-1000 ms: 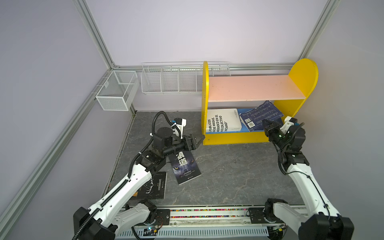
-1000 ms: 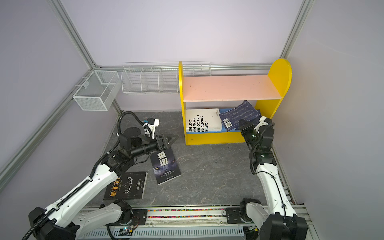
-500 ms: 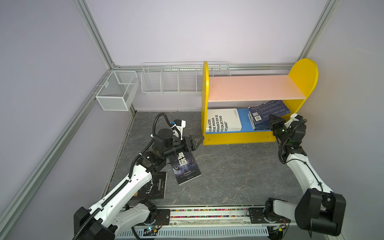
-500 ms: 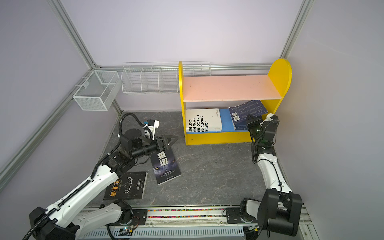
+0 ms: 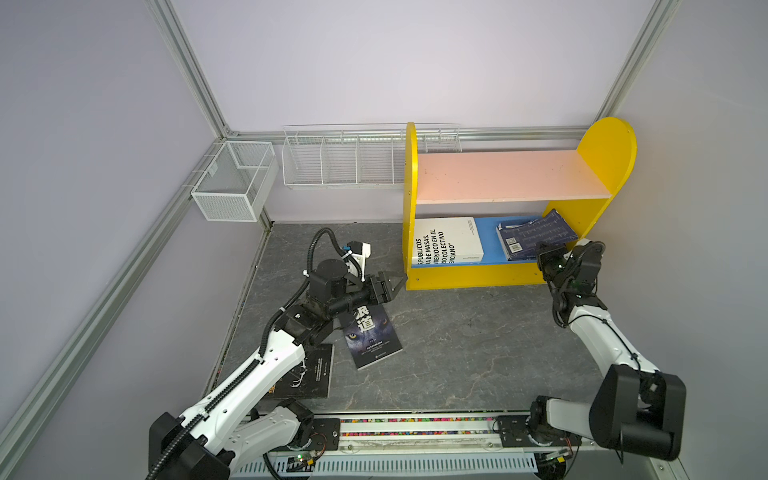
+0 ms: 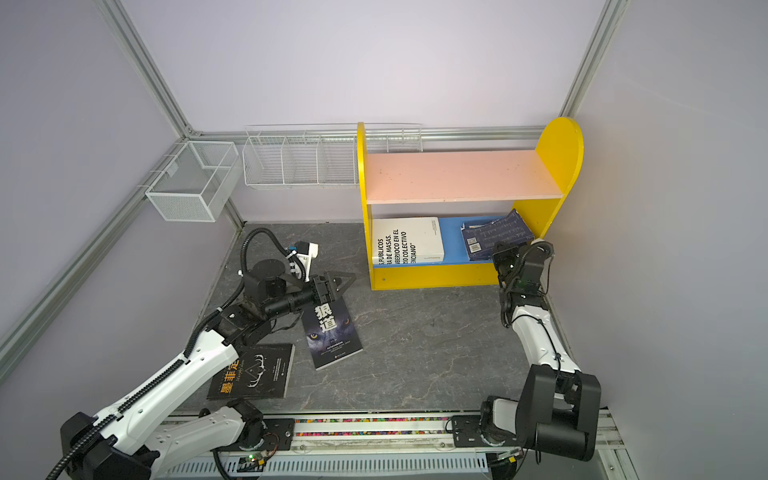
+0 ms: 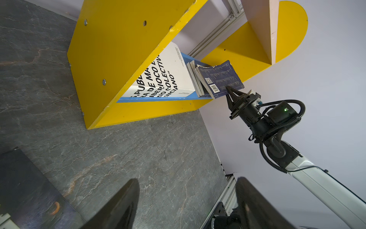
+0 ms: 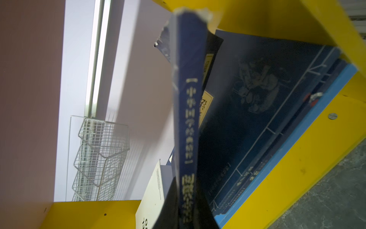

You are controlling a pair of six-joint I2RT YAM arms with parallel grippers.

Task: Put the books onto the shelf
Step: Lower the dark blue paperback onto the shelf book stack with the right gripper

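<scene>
Two black paperbacks lie flat on the grey tabletop (image 5: 478, 345), both towards its left edge, and neither is on the shelf (image 5: 469, 277) yet. The wolf-cover book (image 5: 372, 336) lies cover up, just in front of the shelf's left yellow side. Its long axis runs from the shelf towards the table's near edge, slanting slightly right. The antler-cover book (image 6: 253, 374) lies closer to the near left corner, partly hidden under the left arm. The left gripper (image 5: 390, 284) hangs over the far short edge of the wolf-cover book, jaws wide and empty. It points level at the shelf's left side, not down at the cover, so the book lies below and behind the fingertips, on the near-edge side. In my judgement this arm is plainly the nearer one for both floor-level books, the other arm being well apart and occupied. The wrist would have to tip downward and come back along that long axis, and a flat cover offers little to bite. The right gripper (image 7: 230, 90) is clamped on the front edge of a navy book (image 7: 219, 77). That book sits tilted at the right end of the blue lower board (image 5: 488, 237), over a small pile of navy books (image 7: 195, 81). Whether it rests fully on the pile I cannot tell. The white book (image 5: 446, 245) lies flat at the board's left end.
</scene>
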